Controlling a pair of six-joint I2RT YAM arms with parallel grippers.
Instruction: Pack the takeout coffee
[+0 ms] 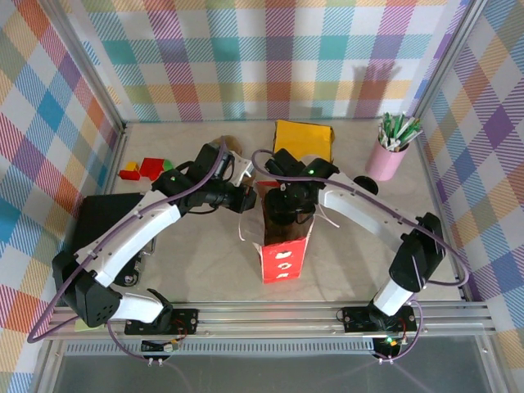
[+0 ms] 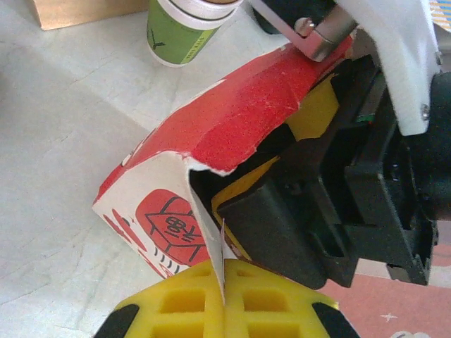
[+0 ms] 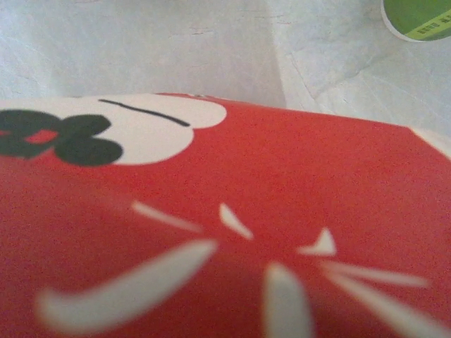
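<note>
Left tool [image 2: 224, 306]: pads closed, pinching the rim of the red bag [image 2: 232, 120].
Right tool [image 1: 285, 209]: in the bag's mouth; part open.
Coffee cup [image 1: 366, 185]: on the tabletop [image 1: 205, 254] behind the right forearm [image 1: 360, 209], apart from both tools.

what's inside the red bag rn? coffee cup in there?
Left wrist view: the right end effector, black body and yellow pads, blocks the mouth of the red bag. Everything deeper is covered by it and the bag walls, so the contents can't be told.

I see red bag [image 1: 285, 254] w/ white marks, yellow box [image 1: 303, 139] top centre, pink cup [image 1: 385, 160] upper right, black mat [image 1: 102, 217] left; pastel plaid walls [image 1: 246, 57].
</note>
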